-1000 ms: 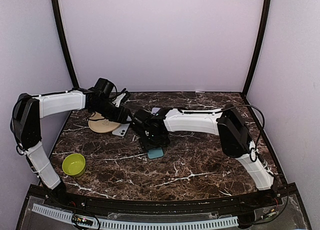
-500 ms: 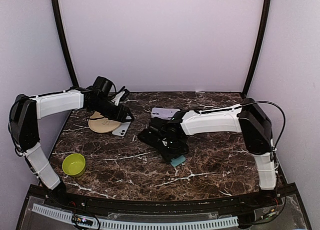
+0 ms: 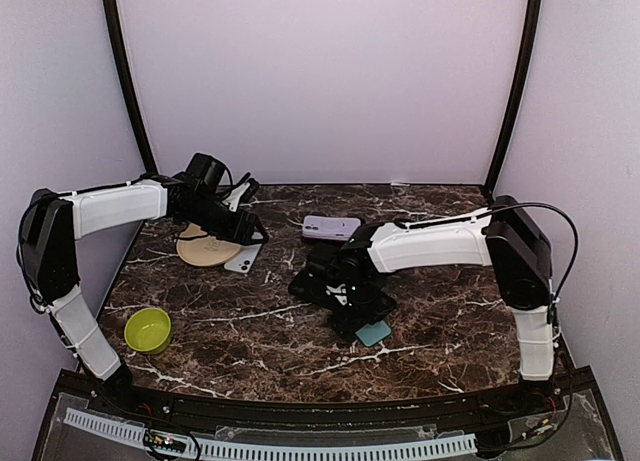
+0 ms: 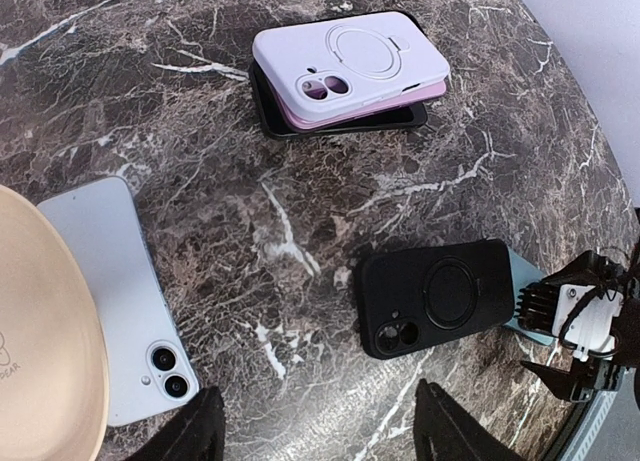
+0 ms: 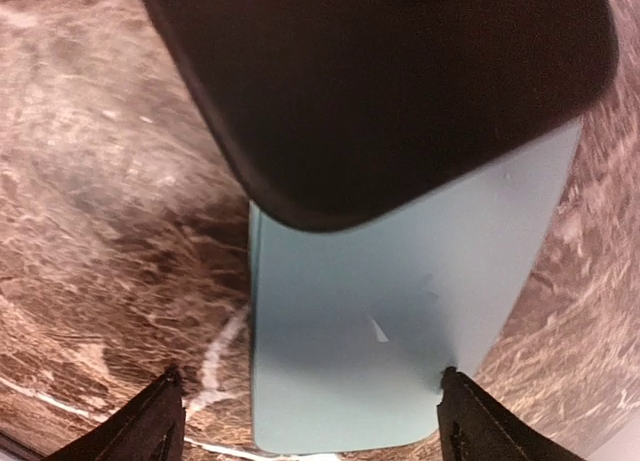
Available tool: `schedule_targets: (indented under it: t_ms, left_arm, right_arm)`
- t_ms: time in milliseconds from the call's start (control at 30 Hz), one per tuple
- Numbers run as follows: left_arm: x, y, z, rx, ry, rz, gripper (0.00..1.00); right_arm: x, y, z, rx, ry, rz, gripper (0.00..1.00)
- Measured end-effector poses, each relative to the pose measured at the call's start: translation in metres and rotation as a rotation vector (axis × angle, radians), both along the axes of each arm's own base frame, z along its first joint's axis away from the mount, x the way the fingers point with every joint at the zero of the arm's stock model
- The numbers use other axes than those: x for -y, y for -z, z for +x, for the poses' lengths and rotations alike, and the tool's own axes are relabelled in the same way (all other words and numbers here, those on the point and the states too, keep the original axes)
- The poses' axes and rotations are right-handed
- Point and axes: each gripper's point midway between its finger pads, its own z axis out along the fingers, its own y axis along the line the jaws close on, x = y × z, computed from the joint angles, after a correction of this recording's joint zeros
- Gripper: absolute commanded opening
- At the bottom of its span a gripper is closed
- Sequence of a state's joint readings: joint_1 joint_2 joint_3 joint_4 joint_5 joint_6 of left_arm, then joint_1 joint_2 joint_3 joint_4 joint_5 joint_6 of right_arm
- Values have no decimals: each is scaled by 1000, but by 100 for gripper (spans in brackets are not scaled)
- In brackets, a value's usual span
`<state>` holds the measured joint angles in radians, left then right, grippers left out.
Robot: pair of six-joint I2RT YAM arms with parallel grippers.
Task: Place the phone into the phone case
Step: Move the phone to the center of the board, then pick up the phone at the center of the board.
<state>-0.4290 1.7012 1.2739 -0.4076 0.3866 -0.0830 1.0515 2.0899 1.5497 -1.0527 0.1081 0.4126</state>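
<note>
- Currently my left fingers (image 4: pixel 195 431) and right fingers (image 5: pixel 160 426) are spread, pinching nothing.
- Phone (image 4: pixel 120 291) lies unheld on the table (image 4: pixel 300 211), at the plate's (image 4: pixel 40 321) edge.
- Picking a case, I judge; next, separate the black case (image 4: pixel 435 296) from the blue case (image 5: pixel 380 331).

My dark brown, white-veined marble tabletop (image 3: pixel 250 356) carries a lime-green round bowl (image 3: pixel 148 329) near my left base. Farther back is a tan round wooden plate (image 3: pixel 205 249), with a pale blue phone (image 4: pixel 120 291) face down right against its rim. Toward the back middle sits a stack of black, pink and white phone cases (image 4: pixel 350 66). Near the centre, a flat light-blue rectangular piece (image 5: pixel 400 311), perhaps another case, lies under one end of a black phone case (image 4: pixel 440 296).
</note>
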Motion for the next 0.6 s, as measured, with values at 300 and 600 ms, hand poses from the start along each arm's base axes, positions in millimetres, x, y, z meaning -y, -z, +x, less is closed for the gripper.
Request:
schedule_targets:
  t_ms: [300,600]
  left_arm:
    - [0,0,0,-1,1,-2,66]
    - [1,0,-1,-4,5,-5,67]
  right_arm:
    - [-4,-13,38,48,62,55,99]
    - [-11,0,43,21,63,94,93]
